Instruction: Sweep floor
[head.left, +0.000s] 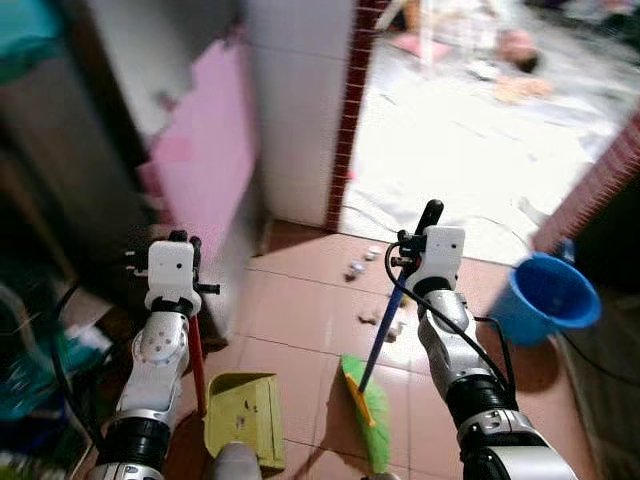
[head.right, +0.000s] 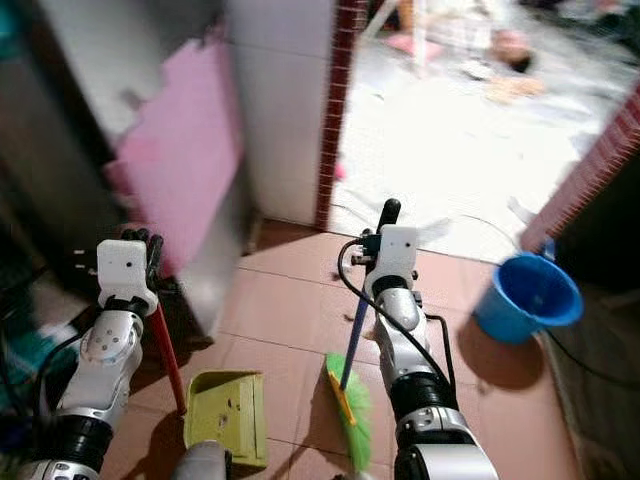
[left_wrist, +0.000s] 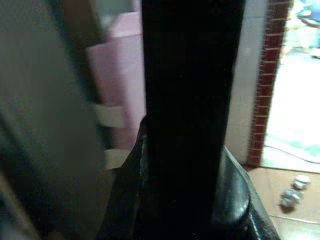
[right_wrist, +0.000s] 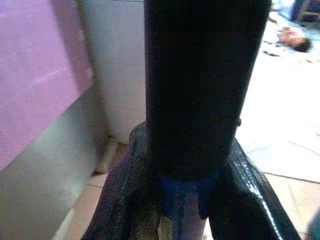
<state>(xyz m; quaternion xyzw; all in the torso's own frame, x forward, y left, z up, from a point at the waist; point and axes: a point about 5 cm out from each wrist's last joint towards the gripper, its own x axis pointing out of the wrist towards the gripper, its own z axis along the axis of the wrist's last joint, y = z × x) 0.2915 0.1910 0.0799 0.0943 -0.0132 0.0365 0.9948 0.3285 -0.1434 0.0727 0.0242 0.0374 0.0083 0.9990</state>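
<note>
In the left eye view, the right gripper (head.left: 420, 245) holds a broom (head.left: 385, 340) by its blue shaft, black handle tip sticking up above the fingers. The shaft slants down to a green brush head (head.left: 367, 405) with an orange band, resting on the terracotta tiled floor (head.left: 300, 310). The left gripper (head.left: 185, 262) is closed on the red stick of a yellow-green dustpan (head.left: 243, 415), whose pan lies flat on the floor just beside the brush head. Small bits of litter (head.left: 358, 268) lie on the tiles ahead of the broom, near the doorway. A blue bucket (head.left: 548, 296) stands at the right, close to a brick wall. A pink panel (head.left: 205, 150) covers part of a grey metal surface on the left, beside the white tiled pillar, which ends in a red brick edge (head.left: 348, 120). Beyond it lies a bright pale floor with blurred objects far off.

The right eye view gives the same layout, with the dustpan's red stick (head.right: 166, 352) plainly slanted.

In the left wrist view, the fingers (left_wrist: 235, 200) clamp a dark stick; shiny litter pieces (left_wrist: 294, 192) lie on the tiles.

In the right wrist view, the fingers (right_wrist: 250, 185) grip the blue shaft below its black grip.
</note>
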